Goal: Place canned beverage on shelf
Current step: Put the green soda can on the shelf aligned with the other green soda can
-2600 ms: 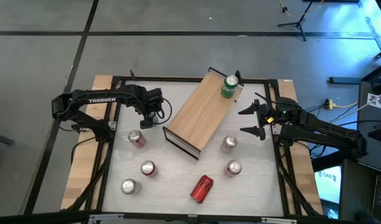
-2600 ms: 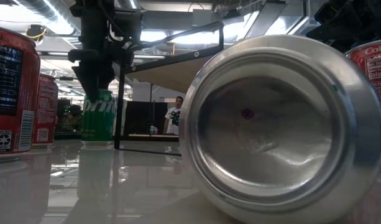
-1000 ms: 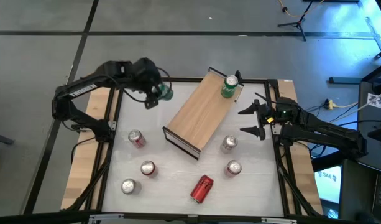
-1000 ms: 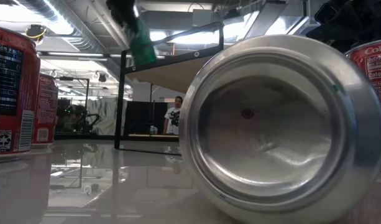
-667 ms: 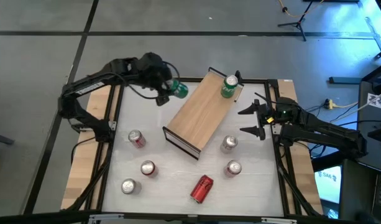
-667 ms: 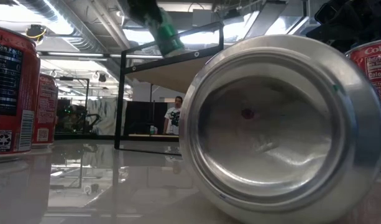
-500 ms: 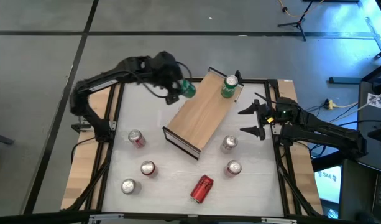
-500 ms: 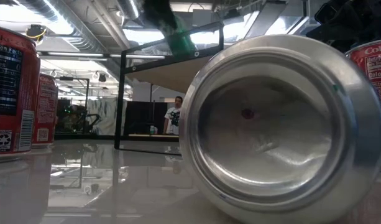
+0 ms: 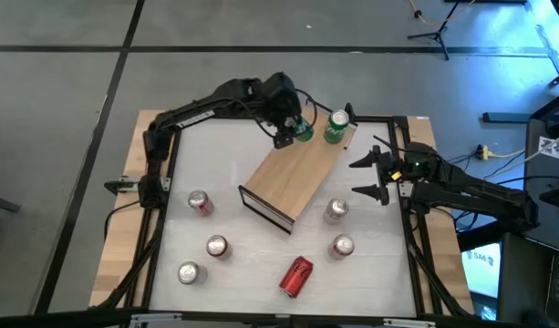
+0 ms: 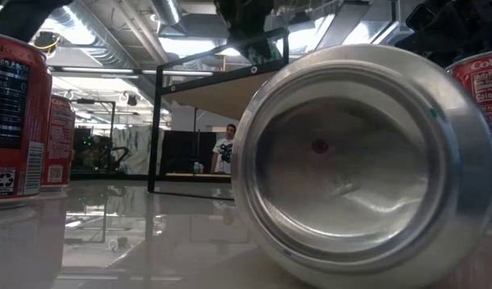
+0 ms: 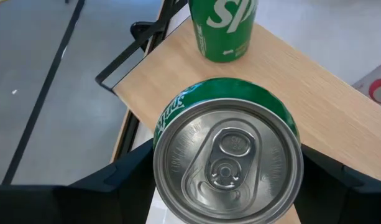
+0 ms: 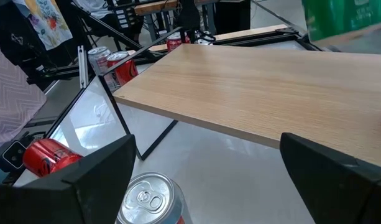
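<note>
left gripper (image 9: 288, 126) clamping green can (image 9: 302, 130), hovering over shelf (image 9: 297, 164) far end, just beside standing green can (image 9: 336, 127) | right gripper (image 9: 377, 175) waiting wide open beside shelf | advice: lowering it upright, clearing neighbour, releasing only once seated flat

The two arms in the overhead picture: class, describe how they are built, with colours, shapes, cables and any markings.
Both arms are black, jointed links. The left gripper and right gripper each have two dark, tapered fingers. Thin dark cables loop beside the left arm; a small green light glows on the right wrist. White "TROSSEN" lettering marks the left arm.
</note>
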`<state>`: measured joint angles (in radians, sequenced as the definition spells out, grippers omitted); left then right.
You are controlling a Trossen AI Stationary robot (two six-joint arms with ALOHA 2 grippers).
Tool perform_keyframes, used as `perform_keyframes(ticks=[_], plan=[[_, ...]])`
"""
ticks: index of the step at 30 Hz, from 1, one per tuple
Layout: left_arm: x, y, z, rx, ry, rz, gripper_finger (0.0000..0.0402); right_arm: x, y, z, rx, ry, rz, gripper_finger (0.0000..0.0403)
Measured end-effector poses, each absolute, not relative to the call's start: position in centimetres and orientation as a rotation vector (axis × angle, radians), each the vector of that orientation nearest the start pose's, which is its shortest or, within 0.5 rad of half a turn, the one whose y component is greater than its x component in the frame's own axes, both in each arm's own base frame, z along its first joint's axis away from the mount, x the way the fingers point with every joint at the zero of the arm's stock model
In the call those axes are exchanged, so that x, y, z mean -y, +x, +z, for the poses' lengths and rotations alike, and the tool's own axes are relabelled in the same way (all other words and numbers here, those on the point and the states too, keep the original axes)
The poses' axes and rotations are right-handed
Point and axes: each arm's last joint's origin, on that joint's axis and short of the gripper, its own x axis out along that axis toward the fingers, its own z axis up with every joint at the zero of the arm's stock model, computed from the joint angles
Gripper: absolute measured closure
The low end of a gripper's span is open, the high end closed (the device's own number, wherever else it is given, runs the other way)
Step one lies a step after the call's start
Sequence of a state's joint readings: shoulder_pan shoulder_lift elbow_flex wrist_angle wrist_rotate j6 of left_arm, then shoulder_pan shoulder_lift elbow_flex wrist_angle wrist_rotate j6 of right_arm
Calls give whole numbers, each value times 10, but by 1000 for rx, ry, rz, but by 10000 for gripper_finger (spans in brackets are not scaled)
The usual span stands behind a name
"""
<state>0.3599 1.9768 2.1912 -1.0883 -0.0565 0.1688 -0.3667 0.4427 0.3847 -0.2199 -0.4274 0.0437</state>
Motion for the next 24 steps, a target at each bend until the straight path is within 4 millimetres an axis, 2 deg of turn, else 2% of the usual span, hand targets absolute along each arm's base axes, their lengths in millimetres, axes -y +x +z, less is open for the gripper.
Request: perform_keyframes(ticks=[6,24], plan=[[-146,390,372,-944,-6,268,125,32,116,236,-258,151,55,11],[-142,388,369,-990,-39,275,113,32,116,236,-257,102,61,11]])
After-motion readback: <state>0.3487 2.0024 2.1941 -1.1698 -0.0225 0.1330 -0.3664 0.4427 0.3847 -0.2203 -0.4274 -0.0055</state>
